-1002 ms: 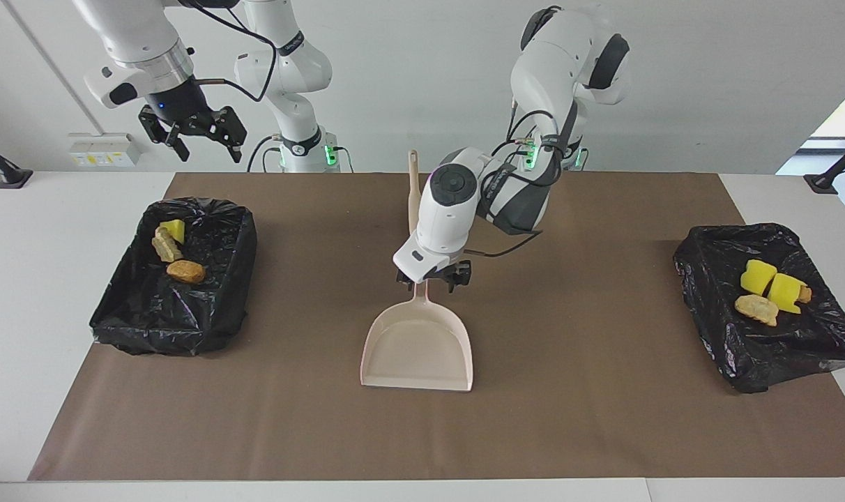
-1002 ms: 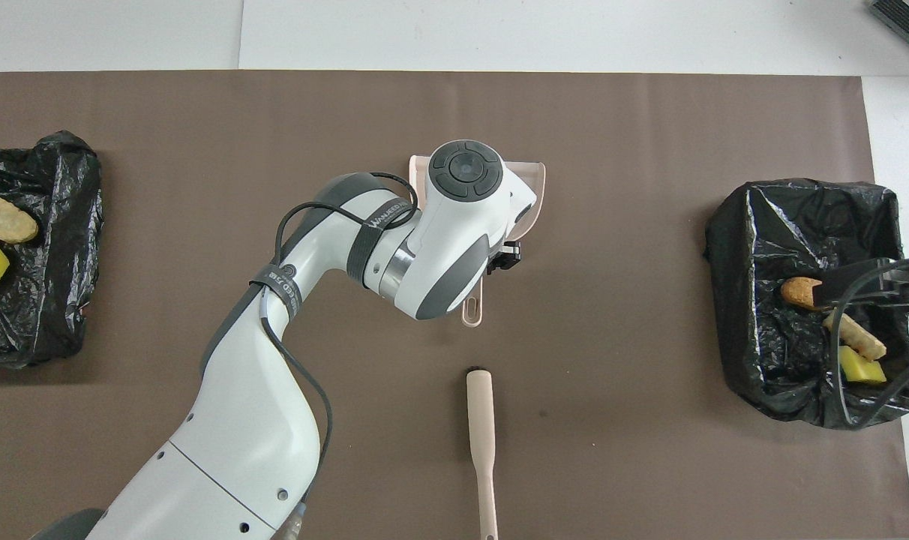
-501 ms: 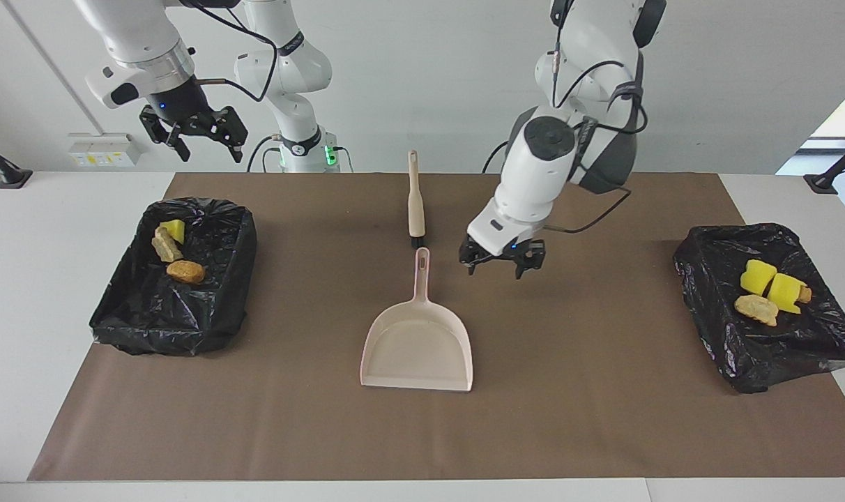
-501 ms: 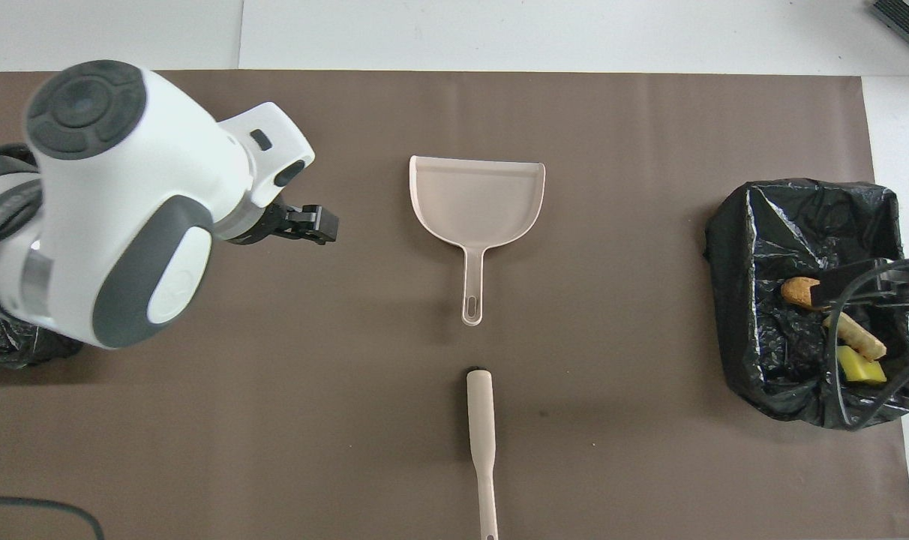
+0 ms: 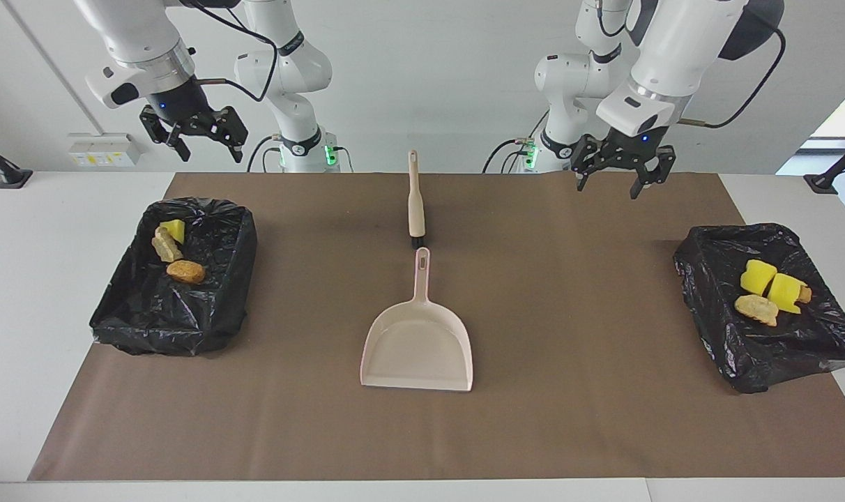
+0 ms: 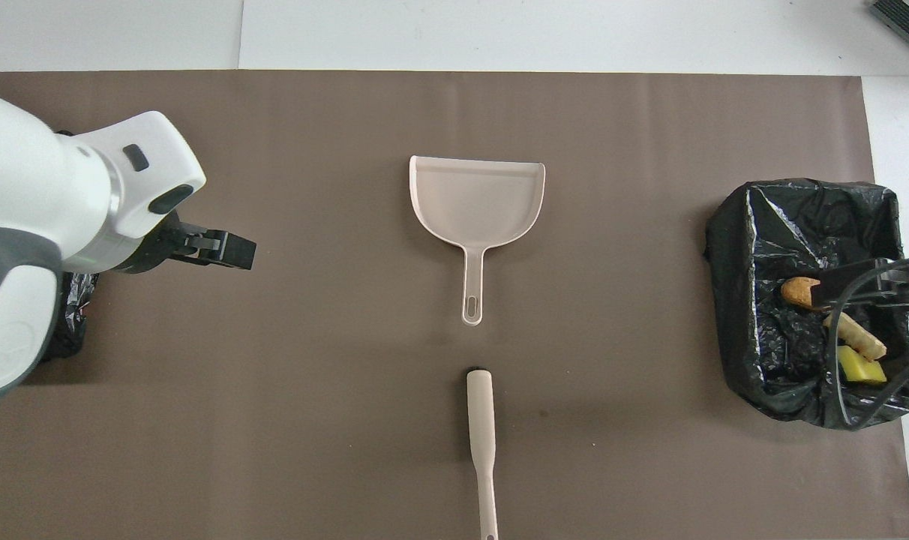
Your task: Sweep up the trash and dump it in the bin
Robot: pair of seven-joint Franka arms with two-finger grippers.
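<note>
The trash lies in two black-lined bins. The bin [image 5: 185, 335] at the right arm's end holds a yellow piece [image 5: 174, 229] and two tan lumps [image 5: 185, 271]. The bin [image 5: 764, 362] at the left arm's end holds two yellow pieces [image 5: 757, 276] and a tan lump [image 5: 756, 309]. The beige dustpan [image 5: 417, 348] lies flat mid-mat, and the brush [image 5: 414, 199] lies nearer to the robots, in line with its handle. My left gripper [image 5: 621, 183] hangs open and empty, high over the mat's edge beside its bin. My right gripper [image 5: 210, 150] waits open, raised above its bin.
A brown mat [image 5: 576, 418] covers the table's middle, with white table [image 5: 18, 314] at both ends. In the overhead view the left arm [image 6: 42, 225] hides most of its bin, and the right gripper [image 6: 867, 287] and its cables cross over the other bin [image 6: 754, 247].
My left gripper has risen from the dustpan's handle and swung away toward the left arm's end of the table. The dustpan stays where it lay. The right arm has not moved.
</note>
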